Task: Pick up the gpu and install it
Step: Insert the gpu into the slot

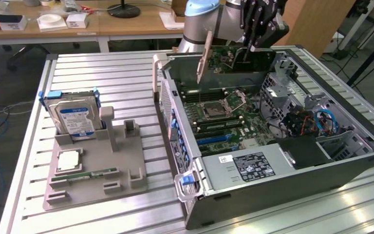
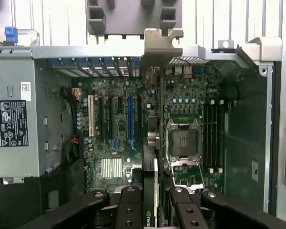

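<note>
The gripper (image 1: 251, 48) was closed on the gpu (image 1: 233, 62), holding it upright on its edge above the open computer case (image 1: 171, 127) — over the motherboard (image 1: 229, 119). On the card's edge I could read "NVIDIA" (image 2: 148, 221); the power supply's black label (image 1: 255, 165) was too small to read.

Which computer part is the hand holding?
The thin dark circuit card, gripped on edge over the open black case; the blue-labelled hard drive stands in its grey holder.

Robotics lab: slatted aluminium bench (image 1: 96, 68), opened computer case (image 1: 271, 200), cluttered wooden desks (image 1: 109, 24) behind.
</note>
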{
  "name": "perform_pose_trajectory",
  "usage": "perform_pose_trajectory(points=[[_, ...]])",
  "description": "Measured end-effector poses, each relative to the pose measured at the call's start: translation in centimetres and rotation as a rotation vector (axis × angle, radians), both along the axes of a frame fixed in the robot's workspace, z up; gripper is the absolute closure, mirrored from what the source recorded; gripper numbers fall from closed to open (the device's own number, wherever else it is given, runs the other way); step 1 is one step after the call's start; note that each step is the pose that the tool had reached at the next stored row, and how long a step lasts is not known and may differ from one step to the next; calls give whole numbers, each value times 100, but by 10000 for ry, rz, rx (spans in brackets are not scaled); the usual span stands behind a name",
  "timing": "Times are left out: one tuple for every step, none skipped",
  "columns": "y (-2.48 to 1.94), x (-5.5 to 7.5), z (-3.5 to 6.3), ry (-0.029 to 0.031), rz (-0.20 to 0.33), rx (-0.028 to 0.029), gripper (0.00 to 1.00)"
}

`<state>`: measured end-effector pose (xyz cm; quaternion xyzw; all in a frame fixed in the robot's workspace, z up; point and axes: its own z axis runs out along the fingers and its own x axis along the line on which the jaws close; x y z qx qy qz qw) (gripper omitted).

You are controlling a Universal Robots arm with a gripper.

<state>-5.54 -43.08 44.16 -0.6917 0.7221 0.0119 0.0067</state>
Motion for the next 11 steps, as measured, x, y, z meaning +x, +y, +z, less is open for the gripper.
perform_pose_trajectory(points=[[0, 20, -8, -1, 0, 0, 74], [0, 43, -18, -3, 0, 10, 74], [0, 72, -24, -1, 0, 25, 74], [0, 96, -27, 2, -1, 35, 74], [0, 101, -26, 10, 1, 35, 74], [0, 101, -26, 11, 0, 36, 74], [0, 101, -26, 12, -1, 36, 74], [1, 101, -27, 12, 0, 37, 74], [0, 101, -27, 11, 0, 37, 74], [1, 101, -27, 12, -1, 37, 74], [1, 101, -27, 12, 0, 36, 74]])
